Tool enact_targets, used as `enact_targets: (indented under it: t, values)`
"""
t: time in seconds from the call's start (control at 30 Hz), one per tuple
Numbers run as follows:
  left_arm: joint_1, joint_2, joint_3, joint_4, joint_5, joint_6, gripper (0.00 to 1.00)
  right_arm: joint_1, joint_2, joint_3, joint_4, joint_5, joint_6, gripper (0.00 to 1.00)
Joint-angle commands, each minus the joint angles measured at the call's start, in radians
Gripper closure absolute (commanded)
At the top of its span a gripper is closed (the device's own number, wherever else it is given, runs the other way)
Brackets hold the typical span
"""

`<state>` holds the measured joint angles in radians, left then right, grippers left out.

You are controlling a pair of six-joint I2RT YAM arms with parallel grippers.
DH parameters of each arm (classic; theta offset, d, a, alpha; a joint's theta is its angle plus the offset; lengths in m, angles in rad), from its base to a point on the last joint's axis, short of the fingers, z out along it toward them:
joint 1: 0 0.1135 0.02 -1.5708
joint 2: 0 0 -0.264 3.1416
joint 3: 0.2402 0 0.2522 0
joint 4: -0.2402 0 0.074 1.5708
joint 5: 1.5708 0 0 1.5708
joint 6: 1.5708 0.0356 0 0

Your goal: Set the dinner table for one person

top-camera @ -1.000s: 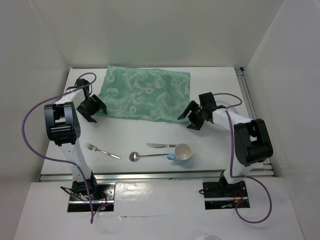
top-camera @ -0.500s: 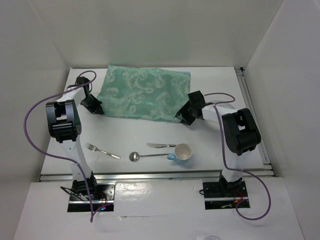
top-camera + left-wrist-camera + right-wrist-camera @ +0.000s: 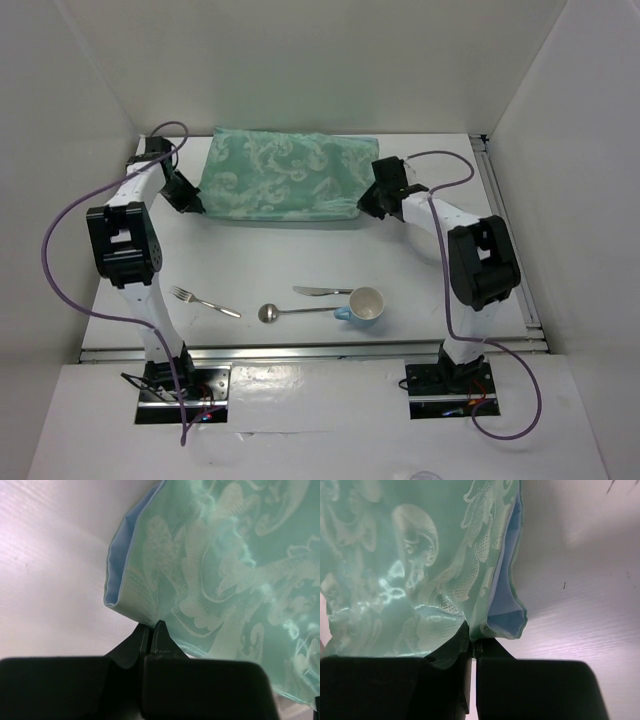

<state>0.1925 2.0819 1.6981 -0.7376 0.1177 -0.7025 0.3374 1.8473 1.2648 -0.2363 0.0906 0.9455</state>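
Observation:
A teal patterned placemat [image 3: 285, 175] with a pale blue underside lies at the back of the white dinner table [image 3: 300, 255]. My left gripper [image 3: 195, 205] is shut on its near left corner, where the cloth [image 3: 225, 555] rises from between the closed tips [image 3: 151, 625]. My right gripper [image 3: 368, 205] is shut on the near right corner. There the hem [image 3: 505, 625] curls over the closed tips [image 3: 472, 639], showing the blue lining. The near edge of the placemat looks lifted off the table.
Near the front lie a fork [image 3: 203, 300], a spoon [image 3: 290, 312] and a knife [image 3: 322, 291]. A white cup [image 3: 365, 304] with a blue handle stands beside them. White walls enclose the table, and a metal rail [image 3: 505, 215] runs down its right side.
Both grippers closed on the placemat's near corners and moved toward the back wall. The cloth's near edge came up with them, so it now looks shorter front to back.

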Motion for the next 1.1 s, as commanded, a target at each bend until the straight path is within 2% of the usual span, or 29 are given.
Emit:
enact_targets:
  t: [0.0,0.13,0.27,0.37,0.47,0.9,1.07]
  values:
    - [0.005,-0.135,-0.044,-0.010,0.025,0.026,1.00,-0.014,-0.103,0.025,-0.026,0.064,-0.100,1.00]
    - [-0.004,-0.230,-0.187,0.029,0.051,0.026,1.00,-0.014,-0.161,-0.048,-0.054,0.064,-0.131,1.00]
    - [-0.034,-0.322,-0.360,0.053,0.051,0.026,1.00,-0.014,-0.272,-0.203,-0.044,0.046,-0.140,1.00]
    - [-0.062,-0.422,-0.562,0.101,0.028,0.005,1.00,-0.014,-0.347,-0.336,-0.067,0.035,-0.140,1.00]
    - [-0.071,-0.454,-0.633,0.126,0.007,0.005,1.00,-0.003,-0.416,-0.437,-0.067,0.035,-0.140,1.00]
    - [-0.130,-0.433,-0.673,0.126,-0.027,0.028,1.00,-0.003,-0.516,-0.541,-0.087,0.055,-0.111,1.00]
    - [-0.139,-0.479,-0.683,0.095,-0.047,0.037,0.98,-0.003,-0.525,-0.541,-0.109,0.075,-0.111,1.00]
